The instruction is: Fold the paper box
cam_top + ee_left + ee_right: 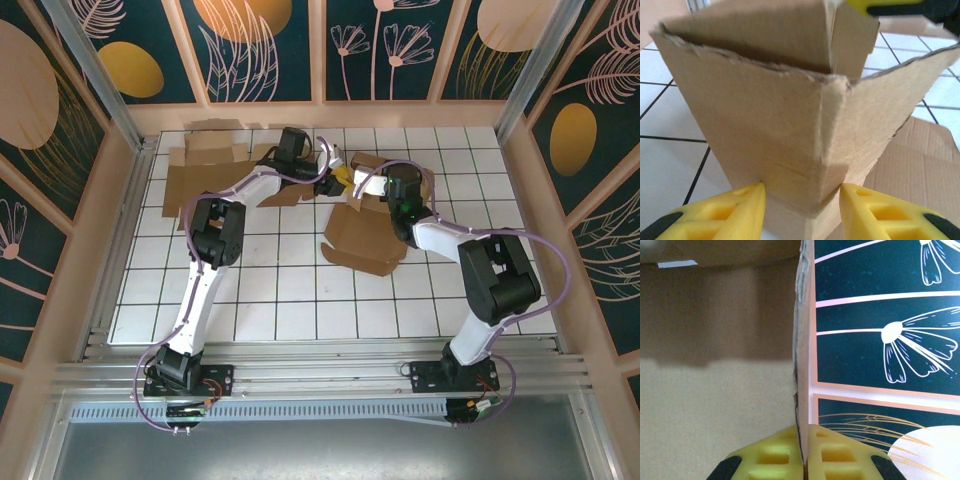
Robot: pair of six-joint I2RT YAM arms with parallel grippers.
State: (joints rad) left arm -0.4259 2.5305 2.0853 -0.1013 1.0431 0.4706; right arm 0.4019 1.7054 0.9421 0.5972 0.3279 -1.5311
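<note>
Cardboard box (790, 125) wall is pinched in the right tool (804, 460); left tool (802, 210) straddles its corner, fingers apart.

White gridded tabletop (290, 300), dark lines between squares. Dark teal wall panels (270, 45) on three sides, painted with gold discs and pale flower outlines, pink framing strips. Metal rail (320, 375) along near edge.

No text, label, brand, number or sign can be read in any view. The cardboard (365, 235) is plain brown and unprinted, and the wall panels (260, 45) along the top of the overhead frame carry only drawn flowers, leaves and gold ovals, no lettering.
</note>
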